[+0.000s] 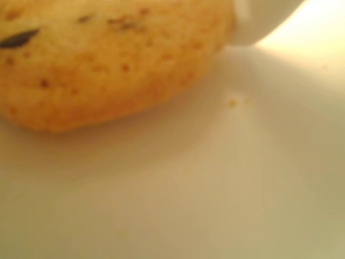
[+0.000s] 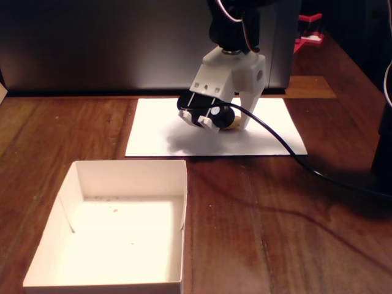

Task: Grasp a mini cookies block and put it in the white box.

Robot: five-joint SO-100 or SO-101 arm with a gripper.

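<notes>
In the fixed view, going left to right, the white box (image 2: 116,236) sits at about seven o'clock on the dark wooden table (image 2: 275,226), open-topped, its thin walls upright and its floor bare but for a few tiny specks. Beyond it, at about twelve o'clock, a flat white paper sheet (image 2: 159,138) lies on the wood, apart from the box, with a strip of table between them. Over the middle of that sheet the white gripper (image 2: 223,122) is lowered, its fingertips at or just above the paper and a soft shadow spread on the sheet at its eight o'clock. A tan sliver of the mini cookies block (image 2: 233,124) shows low between the white fingers (image 2: 248,110), beside the black camera body. A black cable (image 2: 288,153) runs from the gripper toward four o'clock, off the paper and across the table. In the wrist view, the mini cookies block (image 1: 102,59) fills the upper left from nine to one o'clock, blurred, tan with darker specks, resting on the white paper sheet (image 1: 215,189); a rounded white fingertip (image 1: 256,21) touches or nearly touches its edge at one o'clock, and a small crumb (image 1: 232,102) lies just beside it on the paper. The jaws stand narrowly parted around the cookie, but whether they actually grip it cannot be told.
</notes>
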